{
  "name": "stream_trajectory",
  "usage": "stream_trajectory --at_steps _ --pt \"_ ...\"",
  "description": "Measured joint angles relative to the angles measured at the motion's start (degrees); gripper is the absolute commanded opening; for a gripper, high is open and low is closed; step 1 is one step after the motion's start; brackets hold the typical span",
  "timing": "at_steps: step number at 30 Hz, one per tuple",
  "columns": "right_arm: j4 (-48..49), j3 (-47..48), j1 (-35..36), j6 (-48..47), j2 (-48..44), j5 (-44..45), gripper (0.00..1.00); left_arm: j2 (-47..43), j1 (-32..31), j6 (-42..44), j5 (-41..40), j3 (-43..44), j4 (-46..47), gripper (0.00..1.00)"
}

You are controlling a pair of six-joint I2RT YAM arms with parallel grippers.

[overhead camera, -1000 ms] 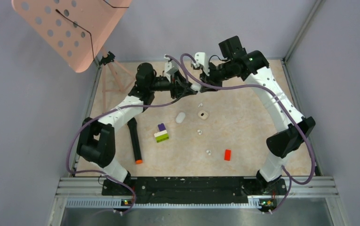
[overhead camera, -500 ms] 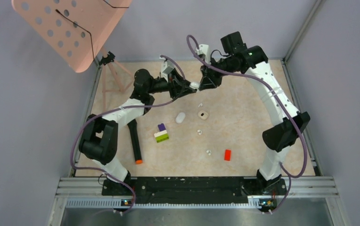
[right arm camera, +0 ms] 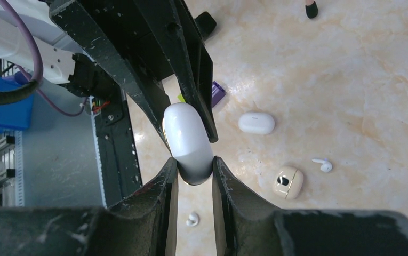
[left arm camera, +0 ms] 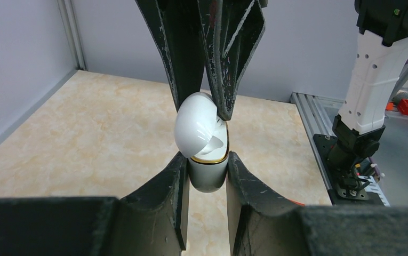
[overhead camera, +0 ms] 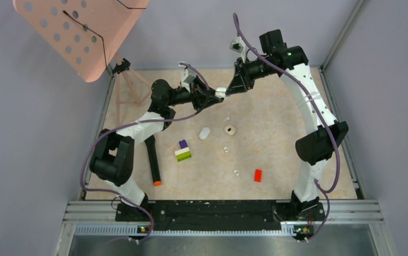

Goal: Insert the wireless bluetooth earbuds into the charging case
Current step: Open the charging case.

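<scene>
While both arms reach over the far half of the table (overhead camera: 287,138), you have the white charging case (left arm camera: 199,125) held in the air between them, clear of the surface. Your left gripper (left arm camera: 207,166) has its jaws closed on the case's lower half, 1 finger on each side just under the gold rim. Your right gripper (right arm camera: 193,162) comes in from the opposite side, its jaws pinching the rounded white lid. The left wrist view shows the lid tipped up off the rim on 1 side, leaving a narrow gap; you cannot tell from it whether anything sits inside. Down on the table, apart from the held case, a stemmed earbud (overhead camera: 227,118) lies just beyond a beige case (overhead camera: 230,129). A second earbud (overhead camera: 225,149) lies nearer the arm bases, and a third earbud (overhead camera: 236,172) sits just left of a red brick (overhead camera: 257,175). A closed white case (overhead camera: 205,133) rests left of the beige one, with a block stack (overhead camera: 183,150) and a black marker (overhead camera: 152,160) further left.
</scene>
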Motion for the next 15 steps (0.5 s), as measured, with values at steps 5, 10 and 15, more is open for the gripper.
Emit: stream_trajectory --at_steps 5,10,15 --pt "0.85 0.00 -0.81 3.21 0.13 -1.27 0.26 0.00 -0.11 -0.07 -0.39 0.00 0.59 0.00" --pt "2.93 0.00 -2.03 7.02 0.66 -2.75 0.33 0.00 0.00 -0.15 -1.25 -0.11 0.76 0.00" --pt "8.37 0.02 -5.53 8.74 0.66 -1.79 0.38 0.22 -0.07 -0.72 2.69 -1.68 -0.22 0.00"
